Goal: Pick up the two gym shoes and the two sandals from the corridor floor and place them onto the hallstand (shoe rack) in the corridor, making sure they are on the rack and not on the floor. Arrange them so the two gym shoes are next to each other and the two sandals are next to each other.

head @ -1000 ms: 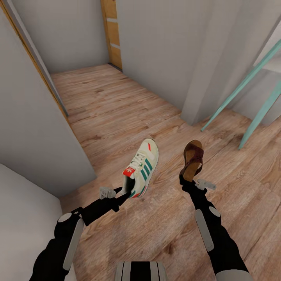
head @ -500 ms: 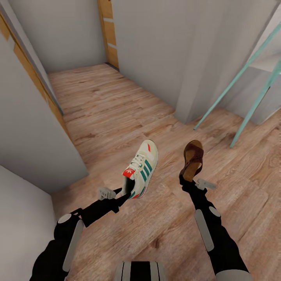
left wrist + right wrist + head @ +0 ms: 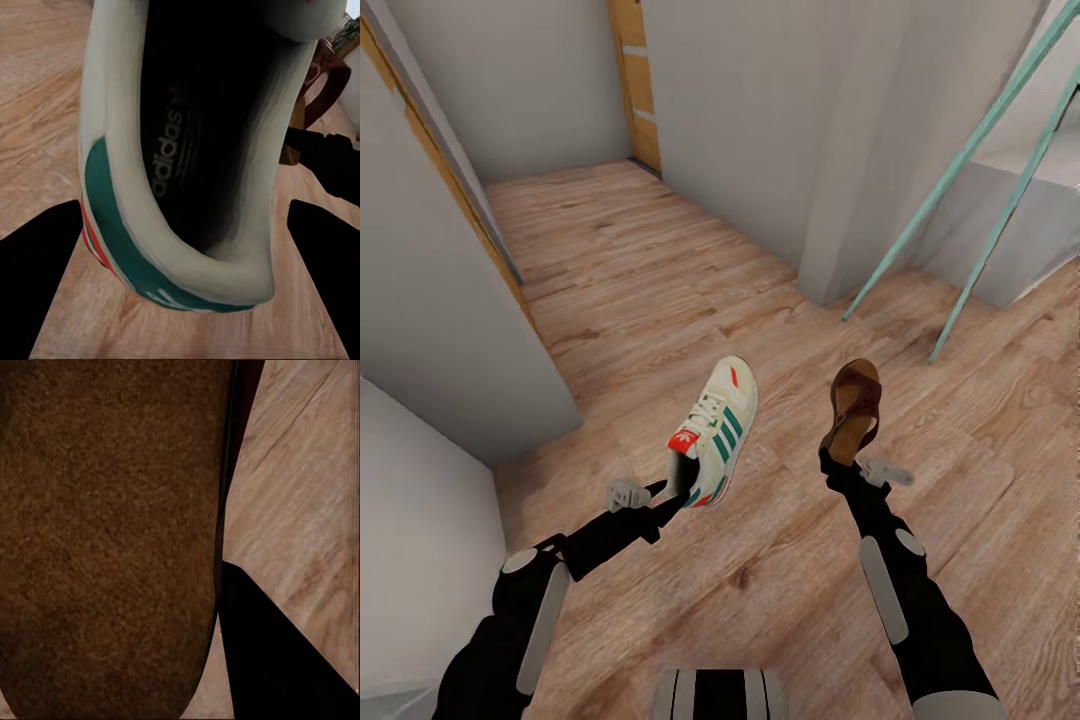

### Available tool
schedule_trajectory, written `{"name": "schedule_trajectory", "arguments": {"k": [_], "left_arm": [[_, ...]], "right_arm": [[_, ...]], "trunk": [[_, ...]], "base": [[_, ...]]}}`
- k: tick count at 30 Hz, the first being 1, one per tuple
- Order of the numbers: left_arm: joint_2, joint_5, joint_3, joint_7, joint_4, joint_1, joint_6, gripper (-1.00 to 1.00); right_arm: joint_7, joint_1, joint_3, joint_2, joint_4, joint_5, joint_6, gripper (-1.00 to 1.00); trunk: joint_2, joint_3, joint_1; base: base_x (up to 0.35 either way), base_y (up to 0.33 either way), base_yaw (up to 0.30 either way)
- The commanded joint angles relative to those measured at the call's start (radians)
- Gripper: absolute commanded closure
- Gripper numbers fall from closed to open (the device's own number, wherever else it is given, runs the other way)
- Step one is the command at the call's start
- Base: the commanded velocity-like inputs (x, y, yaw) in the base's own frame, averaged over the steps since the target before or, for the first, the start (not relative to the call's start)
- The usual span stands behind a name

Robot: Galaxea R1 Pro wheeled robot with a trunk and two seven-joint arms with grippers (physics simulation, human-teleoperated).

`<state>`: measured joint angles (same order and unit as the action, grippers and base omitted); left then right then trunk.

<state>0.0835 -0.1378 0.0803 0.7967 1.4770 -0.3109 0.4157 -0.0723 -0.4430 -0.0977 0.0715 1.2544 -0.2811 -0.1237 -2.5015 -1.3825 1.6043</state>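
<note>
Corridor floor [image 3: 660, 270]: light brown wood-grain planks, running to the upper left of the frame between grey walls [image 3: 760, 120]. Orange-brown door frame [image 3: 630, 80] at the top; two teal slanted poles [image 3: 960, 170] at the upper right.

Your left hand [image 3: 678, 492] grips the heel of a gym shoe [image 3: 715, 430], carried above the floor at centre frame: cream-white, green side stripes, red tongue mark, toe pointing up-frame.

Your right hand [image 3: 830, 455] grips a sandal [image 3: 853, 410] just right of centre: dark brown strap, tan footbed, also clear of the planks.
</note>
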Motion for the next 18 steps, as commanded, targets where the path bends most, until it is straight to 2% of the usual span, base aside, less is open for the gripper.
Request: {"name": "schedule_trajectory", "arguments": {"k": [1, 5, 10, 13, 15, 18], "left_arm": [[0.001, -0.008, 0.002, 0.004, 0.000, 0.000, 0.009, 1.00], [0.001, -0.008, 0.004, 0.004, 0.000, 0.000, 0.009, 1.00], [0.001, -0.008, 0.004, 0.004, 0.000, 0.000, 0.009, 1.00], [0.001, -0.008, 0.004, 0.004, 0.000, 0.000, 0.009, 1.00], [0.001, -0.008, 0.004, 0.004, 0.000, 0.000, 0.009, 1.00], [0.001, -0.008, 0.004, 0.004, 0.000, 0.000, 0.009, 1.00]], "right_arm": [[-0.004, 0.000, -0.001, 0.001, 0.002, -0.012, -0.005, 1.00], [-0.004, 0.000, 0.000, -0.001, 0.002, -0.010, 0.002, 1.00], [0.001, 0.011, 0.001, -0.002, 0.000, 0.019, 0.023, 1.00], [0.001, 0.056, 0.001, -0.002, 0.001, 0.045, 0.117, 1.00], [0.002, 0.094, 0.001, -0.002, 0.002, 0.055, 0.215, 1.00], [0.002, 0.125, 0.001, -0.002, 0.003, 0.059, 0.260, 1.00]], "trunk": [[0.000, -0.001, -0.001], [0.000, -0.001, -0.001], [0.000, -0.001, -0.001], [0.000, -0.001, -0.001], [0.000, -0.001, -0.001], [0.000, -0.001, -0.001]], "base": [[-0.338, -0.002, 0.000], [-0.338, 0.000, 0.000], [-0.338, 0.000, 0.000], [-0.339, 0.000, 0.000], [-0.339, 0.000, 0.000], [-0.338, 0.000, 0.000]]}}
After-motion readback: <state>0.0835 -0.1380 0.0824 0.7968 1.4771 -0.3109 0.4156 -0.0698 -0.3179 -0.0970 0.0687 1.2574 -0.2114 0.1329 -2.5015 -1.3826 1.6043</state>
